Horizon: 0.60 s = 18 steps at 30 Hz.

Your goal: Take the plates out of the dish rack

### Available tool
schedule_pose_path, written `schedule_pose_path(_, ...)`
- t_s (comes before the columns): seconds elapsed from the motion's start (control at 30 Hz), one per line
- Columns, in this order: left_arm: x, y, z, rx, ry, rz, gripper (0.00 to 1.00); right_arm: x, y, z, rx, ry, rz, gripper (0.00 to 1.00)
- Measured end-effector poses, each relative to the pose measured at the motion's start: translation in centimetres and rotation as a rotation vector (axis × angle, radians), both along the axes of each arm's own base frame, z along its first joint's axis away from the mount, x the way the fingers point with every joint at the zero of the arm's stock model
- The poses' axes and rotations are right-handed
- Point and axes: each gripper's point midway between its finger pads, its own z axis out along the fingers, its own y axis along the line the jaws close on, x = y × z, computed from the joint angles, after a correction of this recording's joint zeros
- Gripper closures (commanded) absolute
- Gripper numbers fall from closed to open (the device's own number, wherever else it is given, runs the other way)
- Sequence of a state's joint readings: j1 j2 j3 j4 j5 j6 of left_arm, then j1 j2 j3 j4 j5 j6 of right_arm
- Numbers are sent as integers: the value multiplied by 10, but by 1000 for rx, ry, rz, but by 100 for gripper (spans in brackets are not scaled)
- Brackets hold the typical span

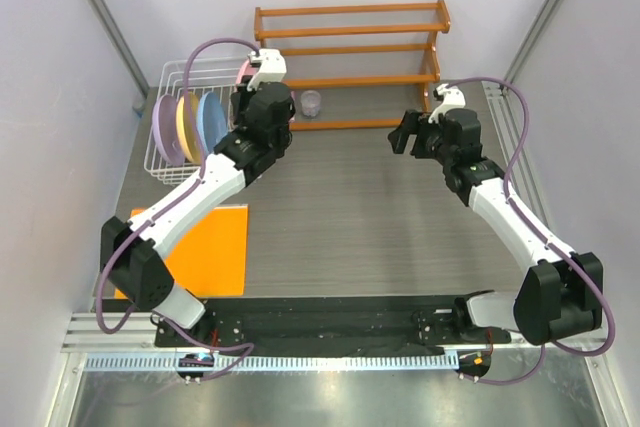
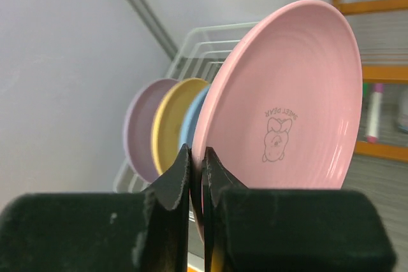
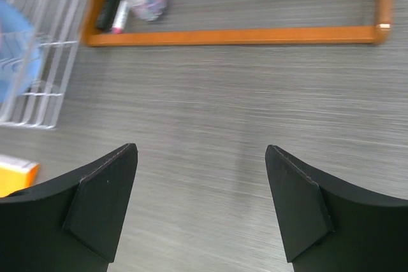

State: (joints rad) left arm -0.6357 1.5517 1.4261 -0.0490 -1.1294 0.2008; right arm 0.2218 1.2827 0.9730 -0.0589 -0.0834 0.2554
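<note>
My left gripper (image 2: 197,157) is shut on the rim of the pink plate (image 2: 287,106), which stands on edge. In the top view only a sliver of this plate (image 1: 243,72) shows beside the left gripper (image 1: 255,87), at the right end of the white wire dish rack (image 1: 175,77). The lavender plate (image 1: 162,127), yellow plate (image 1: 186,125) and light blue plate (image 1: 210,119) stand upright in the rack. They also show behind the pink plate: lavender (image 2: 140,132), yellow (image 2: 172,119), blue (image 2: 193,119). My right gripper (image 1: 403,134) is open and empty over bare table (image 3: 201,148).
An orange-brown wooden shelf (image 1: 350,47) stands at the back, with a clear cup (image 1: 311,103) and markers (image 3: 108,4) at its foot. An orange board (image 1: 210,247) lies at the front left. Grey walls close in both sides.
</note>
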Motion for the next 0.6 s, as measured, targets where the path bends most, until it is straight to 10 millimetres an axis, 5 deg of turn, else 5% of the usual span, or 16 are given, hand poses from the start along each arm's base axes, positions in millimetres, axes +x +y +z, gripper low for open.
schedule_pose_path(0.13, -2, -24, -8, -132, 19, -152, 100, -6, 27, 10, 98, -8, 98, 13)
schedule_pose_path(0.33, -7, -76, -62, -354, 150, -393, 100, -13, 63, 29, 234, -39, 228, 13)
schedule_pose_path(0.6, -26, -121, -109, -578, 285, -547, 100, -15, 82, -4, 276, 57, 273, 13)
